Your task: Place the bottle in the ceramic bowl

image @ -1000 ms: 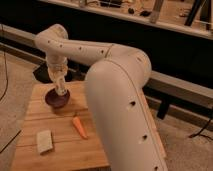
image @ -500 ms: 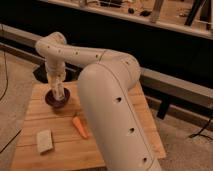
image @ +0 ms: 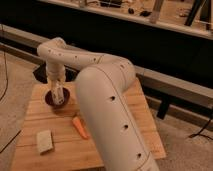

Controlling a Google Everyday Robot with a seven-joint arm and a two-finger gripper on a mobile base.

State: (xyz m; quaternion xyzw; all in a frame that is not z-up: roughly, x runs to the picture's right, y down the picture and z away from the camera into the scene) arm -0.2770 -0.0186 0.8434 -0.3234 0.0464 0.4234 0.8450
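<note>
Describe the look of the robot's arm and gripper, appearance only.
The arm is a thick, rounded, off-white shell dotted with small dark holes, built from bulky tubular segments with smooth elbow joints. No loose cables or markings show. The gripper, over the ceramic bowl, is pale and slimmer.

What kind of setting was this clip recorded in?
Probably a lab or workshop. A small wooden table stands on a bare floor, with cables trailing and a long dark bench behind. The gripper hangs over the ceramic bowl there, near an orange carrot-like piece.
</note>
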